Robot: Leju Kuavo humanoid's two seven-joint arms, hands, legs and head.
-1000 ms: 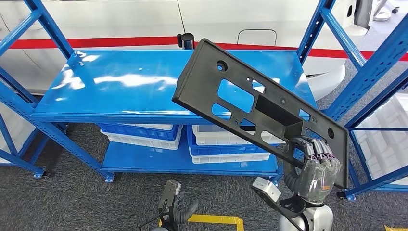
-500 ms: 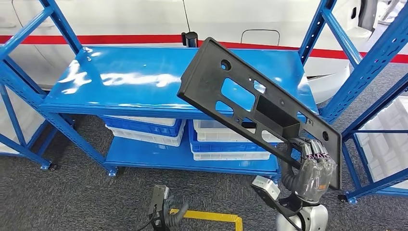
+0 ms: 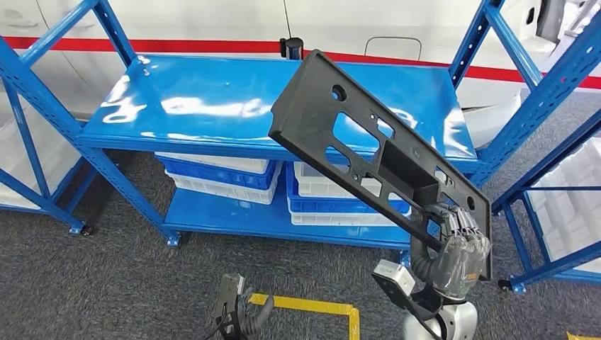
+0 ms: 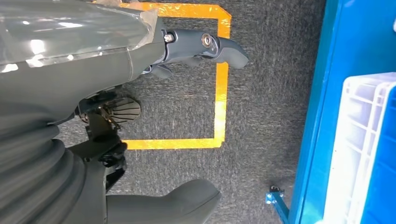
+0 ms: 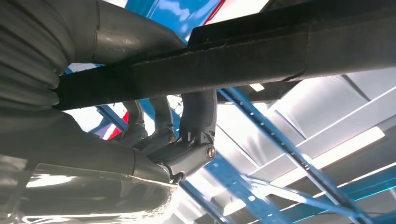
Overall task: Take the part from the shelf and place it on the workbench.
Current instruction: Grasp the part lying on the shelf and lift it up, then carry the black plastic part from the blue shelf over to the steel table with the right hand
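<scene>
The part [image 3: 368, 152] is a long flat black plastic panel with several cut-outs. It hangs tilted in the air in front of the blue shelf [image 3: 212, 106], its upper end over the shelf's top board. My right hand [image 3: 459, 248] grips its lower end from below. In the right wrist view dark fingers [image 5: 196, 121] curl around the part's edge [image 5: 261, 51]. My left hand [image 3: 234, 312] hangs low over the carpet. In the left wrist view its thumb [image 4: 187, 200] and fingers [image 4: 205, 44] are apart with nothing between them.
White and blue bins [image 3: 212, 180] sit on the shelf's lower level. Blue uprights of another rack [image 3: 538, 142] holding white crates [image 3: 574, 205] stand at the right. Yellow tape [image 3: 312, 306] marks the grey carpet. A white body with a red stripe [image 3: 212, 46] stands behind the shelf.
The whole picture has shifted, so the camera moved: the shelf now sits higher and slightly farther off. The part stays in my right hand, tilted a little steeper.
</scene>
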